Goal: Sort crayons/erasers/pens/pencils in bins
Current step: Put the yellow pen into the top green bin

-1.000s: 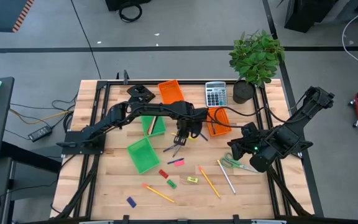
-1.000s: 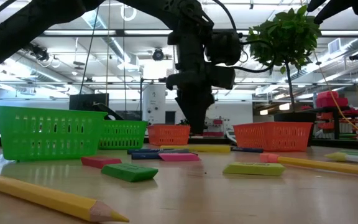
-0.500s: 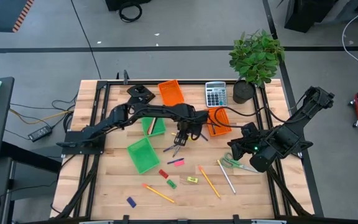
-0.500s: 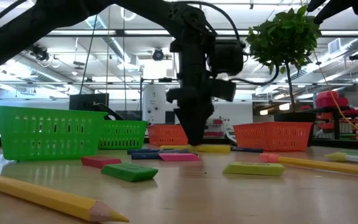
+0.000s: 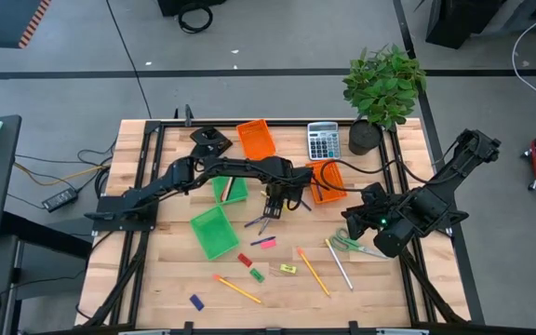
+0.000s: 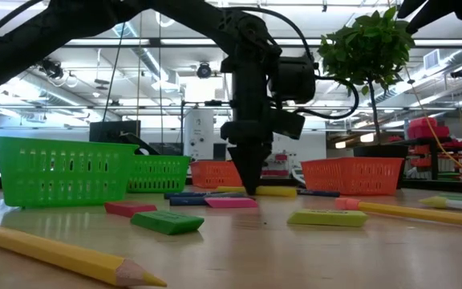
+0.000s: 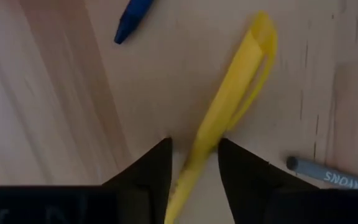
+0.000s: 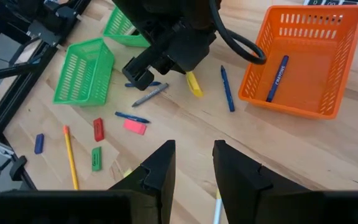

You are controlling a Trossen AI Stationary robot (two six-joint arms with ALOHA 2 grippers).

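Note:
A yellow marker lies flat on the wood beside the right orange bin, which holds a blue pen. My left gripper points straight down over the marker with one finger on each side of its barrel, tips low at the table. Grey and blue pens, erasers and pencils lie scattered nearer the front. My right gripper hangs open and empty above the table's right side. My left gripper comes from above with its fingers lying across the marker's barrel. One finger sits right against the barrel, and a gap shows at the other. I cannot tell whether it touches. The marker rests flat on the table.
Two green bins stand left of centre, and a second orange bin at the back. A calculator and a potted plant stand at the back right. Green-handled scissors lie below the right arm.
My left gripper has come down from above the table until its fingertips stand at the tabletop around the yellow marker. The marker has stayed where it lay.

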